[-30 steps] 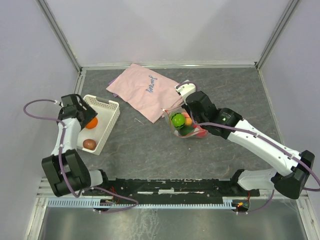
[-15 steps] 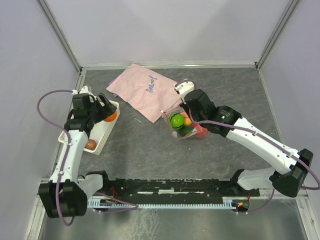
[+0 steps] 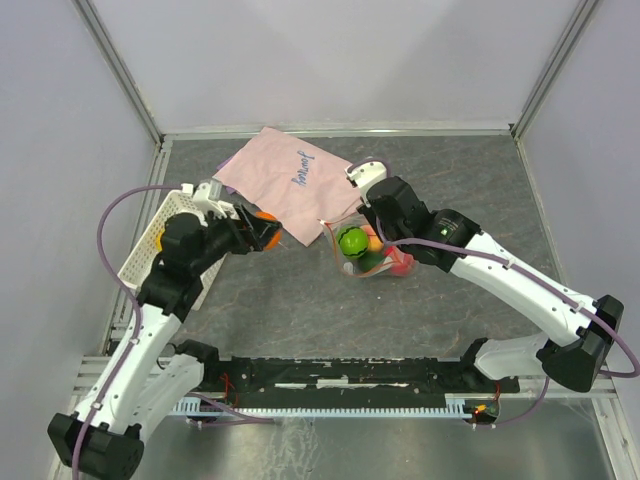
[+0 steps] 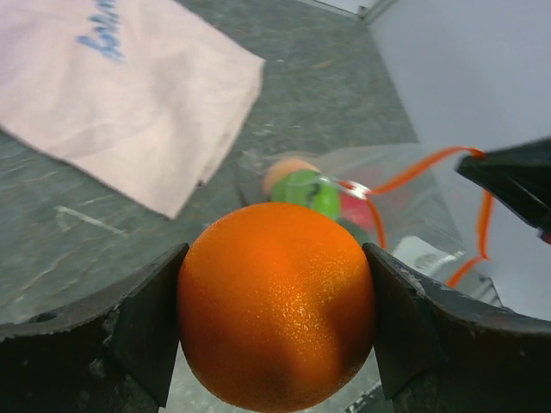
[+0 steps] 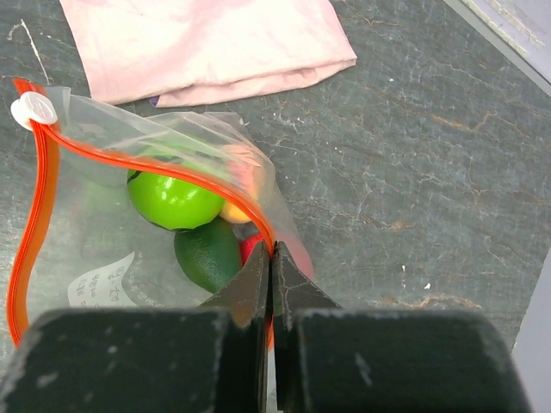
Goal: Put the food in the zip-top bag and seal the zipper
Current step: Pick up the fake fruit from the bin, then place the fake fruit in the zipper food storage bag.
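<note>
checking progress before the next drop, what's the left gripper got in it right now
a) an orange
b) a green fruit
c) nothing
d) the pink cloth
a: the left gripper is closed on an orange, a finger on each side of it, while the right gripper pinches the rim of the bag.

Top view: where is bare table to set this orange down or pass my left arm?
Bare table lies between white basket and zip-top bag, nearer than the pink cloth; also far right, behind the right arm. Crowded around the bag's mouth, where the right pincer pinches the zipper.
</note>
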You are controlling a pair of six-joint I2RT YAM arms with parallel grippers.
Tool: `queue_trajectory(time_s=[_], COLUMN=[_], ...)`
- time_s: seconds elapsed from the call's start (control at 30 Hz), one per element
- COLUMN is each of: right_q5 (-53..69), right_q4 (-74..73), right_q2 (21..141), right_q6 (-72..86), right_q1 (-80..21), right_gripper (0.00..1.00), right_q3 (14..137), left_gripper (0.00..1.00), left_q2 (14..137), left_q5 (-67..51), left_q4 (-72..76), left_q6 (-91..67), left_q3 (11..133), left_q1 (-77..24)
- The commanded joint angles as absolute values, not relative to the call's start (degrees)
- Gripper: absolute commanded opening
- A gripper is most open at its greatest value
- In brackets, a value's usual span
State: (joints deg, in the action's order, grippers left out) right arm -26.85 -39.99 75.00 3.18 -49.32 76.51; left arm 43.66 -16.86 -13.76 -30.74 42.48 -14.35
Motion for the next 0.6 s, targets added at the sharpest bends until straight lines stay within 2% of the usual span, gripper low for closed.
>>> queue_trajectory(time_s=[0.0,0.3,0.57], right_q5=[-26.48,-24.74,-23.2], right_q4=[-38.13,-37.53,-37.72], right_q2=[74.39,73.74,73.75], right_q6=[3.8,4.17,4.53], right_q1=[-49.04,-49.04,-49.04], right_gripper=[0.02,0.02,0.02], right_q3=[78.76,78.41,78.82], left_gripper=[0.6,0.58,0.58], left_q2=[42.77,47.36,56.14], left_q5=[-16.17,-4.02,1.88], left_q4=[-2.22,12.3,23.82], left_q6=[-35.3,-31.42,-22.67], left_q3=[40.86,39.95,40.51], left_q1=[-21.67,-42.72,-51.55])
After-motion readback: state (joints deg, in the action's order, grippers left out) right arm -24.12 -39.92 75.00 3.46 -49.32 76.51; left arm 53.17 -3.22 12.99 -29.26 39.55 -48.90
